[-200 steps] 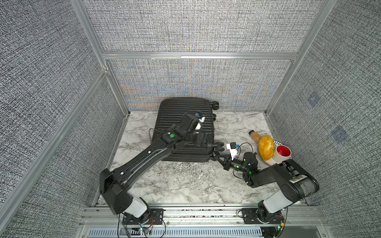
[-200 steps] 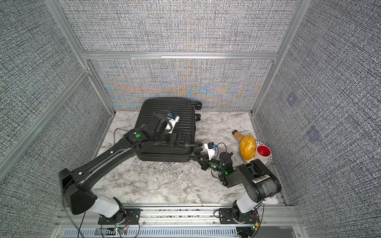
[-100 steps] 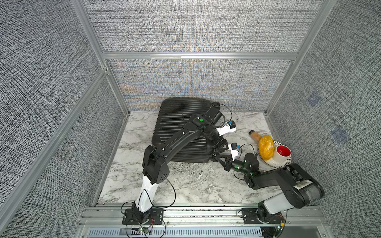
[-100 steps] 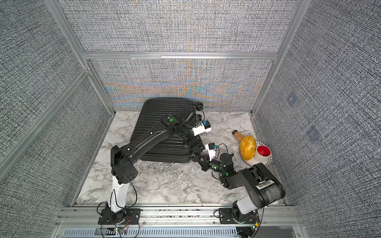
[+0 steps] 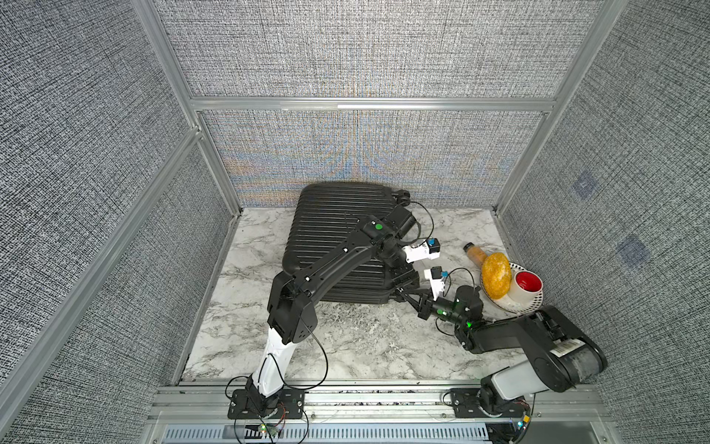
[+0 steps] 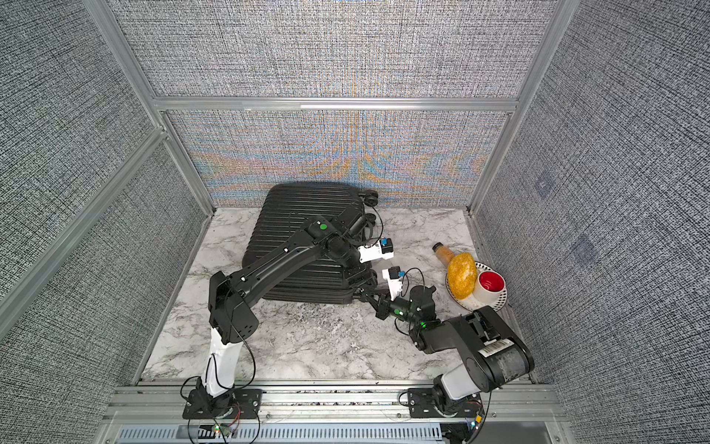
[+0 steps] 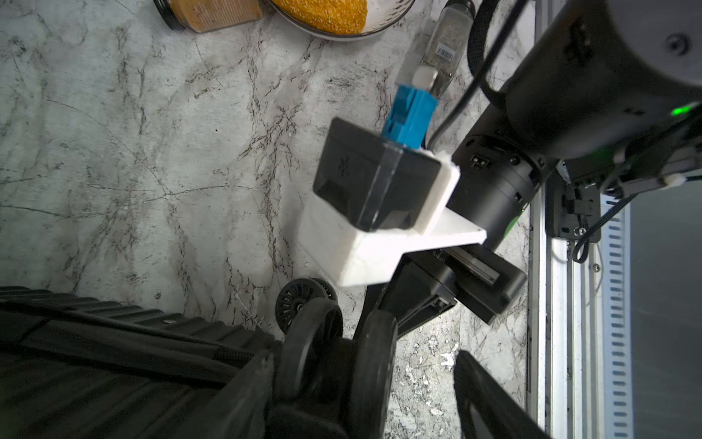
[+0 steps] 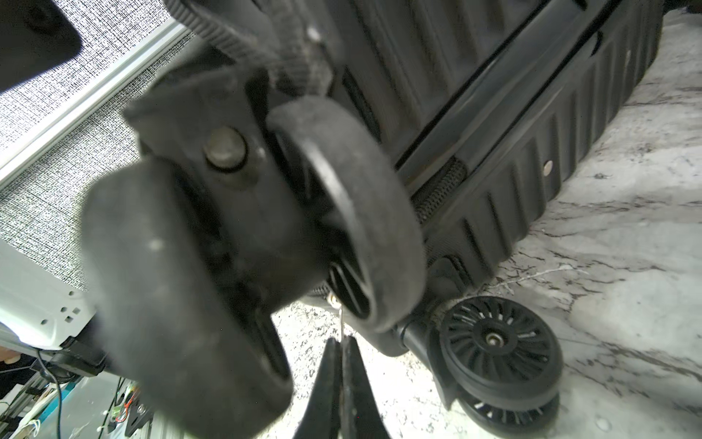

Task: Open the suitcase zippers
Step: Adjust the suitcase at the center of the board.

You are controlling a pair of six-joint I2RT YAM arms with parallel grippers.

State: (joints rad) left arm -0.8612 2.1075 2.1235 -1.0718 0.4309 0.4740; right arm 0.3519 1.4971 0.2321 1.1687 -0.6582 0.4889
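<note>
Left pincer [image 7: 364, 365] now astride suitcase [image 5: 338, 230] wheel [image 7: 311, 342]

Grey woven walls [image 5: 345, 57], marble tabletop [image 5: 365, 346]

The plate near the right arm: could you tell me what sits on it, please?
A yellow oval object and a red-lined white cup sit on the plate; its surface beneath them is hidden.

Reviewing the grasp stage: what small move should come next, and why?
Probably close the left hand on the wheel it straddles, to brace the suitcase. The right hand is shut on a thin pull close by, ready to drag.
</note>
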